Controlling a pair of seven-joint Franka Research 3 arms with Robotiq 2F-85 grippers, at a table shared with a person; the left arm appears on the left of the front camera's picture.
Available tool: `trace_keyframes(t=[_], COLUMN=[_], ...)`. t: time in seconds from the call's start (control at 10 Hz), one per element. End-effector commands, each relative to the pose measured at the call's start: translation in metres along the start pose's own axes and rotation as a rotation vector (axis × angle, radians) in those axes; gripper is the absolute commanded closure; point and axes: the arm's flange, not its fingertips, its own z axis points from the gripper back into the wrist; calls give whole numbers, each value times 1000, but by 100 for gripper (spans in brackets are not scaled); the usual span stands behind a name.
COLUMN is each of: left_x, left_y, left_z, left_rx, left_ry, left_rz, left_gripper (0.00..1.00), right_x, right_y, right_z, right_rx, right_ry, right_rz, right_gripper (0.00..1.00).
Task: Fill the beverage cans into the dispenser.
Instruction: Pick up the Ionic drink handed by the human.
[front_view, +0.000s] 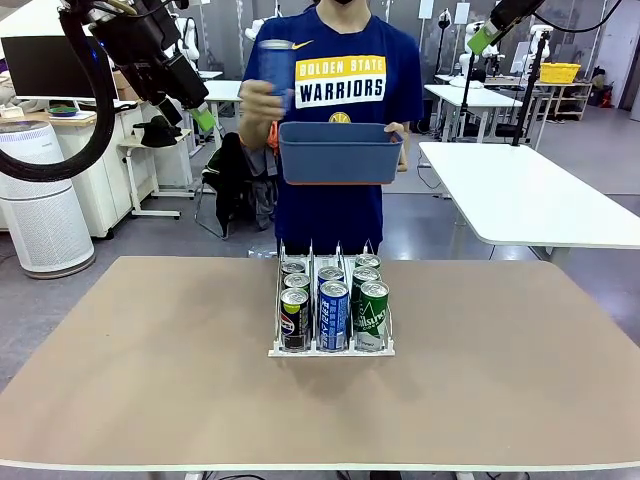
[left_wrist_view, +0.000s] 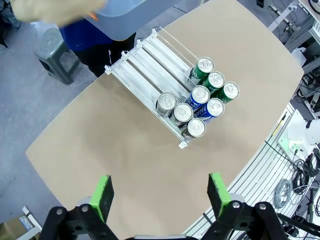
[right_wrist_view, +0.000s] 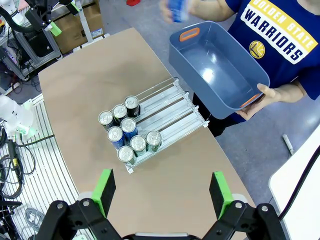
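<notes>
1. Left gripper (left_wrist_view: 161, 184): the jaws are standing wide apart and gripping nothing. Bare table (left_wrist_view: 150, 165) is showing between the green pads (left_wrist_view: 104, 194).
2. Right gripper (right_wrist_view: 161, 181): the jaws are likewise standing fully spread and holding nothing, with tabletop showing between them.
3. Front view: both grippers are hanging high above the table, the left one at the upper left of the frame and the right one at the upper right. Both are well apart from the rack.
4. The dispenser (front_view: 331, 351) is sitting at the middle of the table, with its low front lip facing the bottom of the frame.
5. The beverage cans (front_view: 333, 312) are standing upright in it, eight in all, crowding toward the front lip. Three black ones are occupying the left lane, two blue ones the middle lane and three green ones the right lane. The rear stretch of each lane is lying bare.
6. Beyond the far table edge, a person's hand (right_wrist_view: 260, 100) is gripping a dark blue bin (front_view: 340, 152) by its end. Their other hand is holding up a blue can (front_view: 272, 62), which is blurring in the frame.
</notes>
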Motion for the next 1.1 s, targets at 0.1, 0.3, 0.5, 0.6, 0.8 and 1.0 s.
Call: trace_keyframes(t=[0.1, 0.3, 0.5, 0.6, 0.8, 1.0], left_x=[0, 0, 0, 0, 0, 0], left_y=[1, 1, 1, 1, 1, 1], left_z=[0, 0, 0, 0, 0, 0], left_rx=[-1, -1, -1, -1, -1, -1], left_ry=[1, 1, 1, 1, 1, 1], left_rz=[2, 2, 2, 2, 2, 2], left_gripper=[0, 0, 0, 0, 0, 0], right_x=[-1, -1, -1, -1, -1, -1], right_y=[0, 0, 0, 0, 0, 0], right_z=[0, 0, 0, 0, 0, 0], right_rx=[1, 1, 1, 1, 1, 1], right_ry=[1, 1, 1, 1, 1, 1], right_rz=[-1, -1, -1, -1, -1, -1], right_gripper=[0, 0, 0, 0, 0, 0])
